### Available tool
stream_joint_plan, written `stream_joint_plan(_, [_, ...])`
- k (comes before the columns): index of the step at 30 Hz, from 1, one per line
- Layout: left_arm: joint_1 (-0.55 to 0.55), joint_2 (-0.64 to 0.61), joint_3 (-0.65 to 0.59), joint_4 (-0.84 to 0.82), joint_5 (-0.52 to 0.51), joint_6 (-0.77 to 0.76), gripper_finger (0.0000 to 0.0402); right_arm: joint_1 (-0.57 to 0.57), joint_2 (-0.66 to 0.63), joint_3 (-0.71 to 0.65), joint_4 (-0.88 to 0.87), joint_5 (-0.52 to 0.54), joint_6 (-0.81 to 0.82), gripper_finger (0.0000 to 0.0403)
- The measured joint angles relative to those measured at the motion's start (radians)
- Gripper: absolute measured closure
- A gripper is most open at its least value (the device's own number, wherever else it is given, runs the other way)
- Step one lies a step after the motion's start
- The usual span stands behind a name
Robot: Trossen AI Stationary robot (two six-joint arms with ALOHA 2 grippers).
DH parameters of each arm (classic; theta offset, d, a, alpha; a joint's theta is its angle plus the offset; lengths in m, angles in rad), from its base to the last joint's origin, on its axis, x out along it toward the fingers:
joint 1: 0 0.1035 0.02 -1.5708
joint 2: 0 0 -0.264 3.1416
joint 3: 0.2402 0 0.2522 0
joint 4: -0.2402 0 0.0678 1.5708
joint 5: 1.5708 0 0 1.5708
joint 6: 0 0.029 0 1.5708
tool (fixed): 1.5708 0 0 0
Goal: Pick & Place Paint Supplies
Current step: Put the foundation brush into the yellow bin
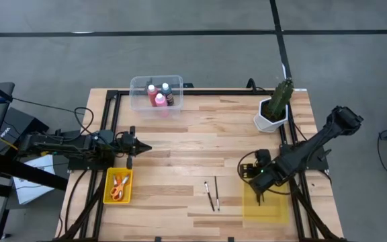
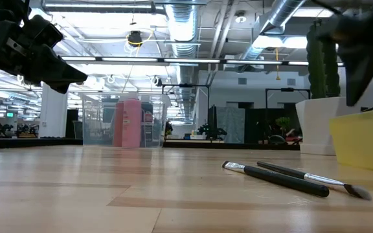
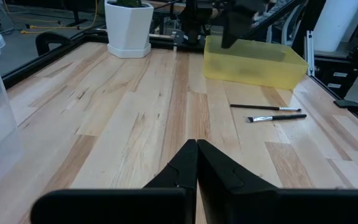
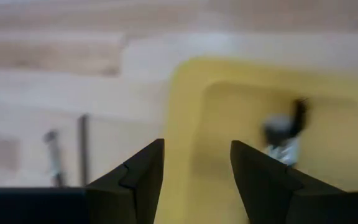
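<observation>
1. four views in front of me; from the high view i see the left gripper (image 1: pixel 144 147) shut and holding nothing, hanging over the left side of the tabletop (image 1: pixel 200 128). the right gripper (image 1: pixel 258 197) sits over the far-left corner of a translucent yellow tray (image 1: pixel 274 208), fingers parted with nothing between them. two brushes (image 1: pixel 211 195) lie side by side on the wood just left of that tray. a clear bin (image 1: pixel 140 94) at the far edge holds the pink bottle (image 1: pixel 159 100), a red bottle (image 1: pixel 152 91) and a dark white-capped bottle (image 1: pixel 167 92). a small yellow tray (image 1: pixel 107 188) at the near left holds orange-handled scissors (image 1: pixel 118 188). a plant in a white pot (image 1: pixel 272 115) stands at the far right.
2. in the low view, the brushes (image 2: pixel 283 178) rest flat on the tabletop, the yellow tray (image 2: pixel 361 139) just beside them, the clear bin (image 2: pixel 89 123) with the pink bottle (image 2: pixel 131 123) farther back.
3. in the left wrist view, my left gripper (image 3: pixel 196 163) has its fingers pressed together, empty; the brushes (image 3: pixel 272 112) lie ahead, near the yellow tray (image 3: pixel 253 65).
4. in the right wrist view, the right gripper (image 4: pixel 197 180) stands open and empty over the tray's rim (image 4: pixel 182 124); a small blurred dark-and-white item (image 4: pixel 283 134) lies inside the tray, i cannot tell what it is. the brushes (image 4: pixel 68 152) lie outside on the wood.
</observation>
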Motion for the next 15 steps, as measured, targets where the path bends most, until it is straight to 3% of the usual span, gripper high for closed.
stream_joint_plan(10, [0.0, 0.0, 0.0, 0.0, 0.001, 0.0, 0.0401, 0.018, 0.0, 0.077, 0.183, 0.004, -0.011, 0.0225])
stream_joint_plan(15, [0.0, 0.0, 0.0, 0.0, 0.001, 0.0, 0.0401, 0.015, 0.0, 0.097, 0.306, 0.072, -0.011, 0.0225])
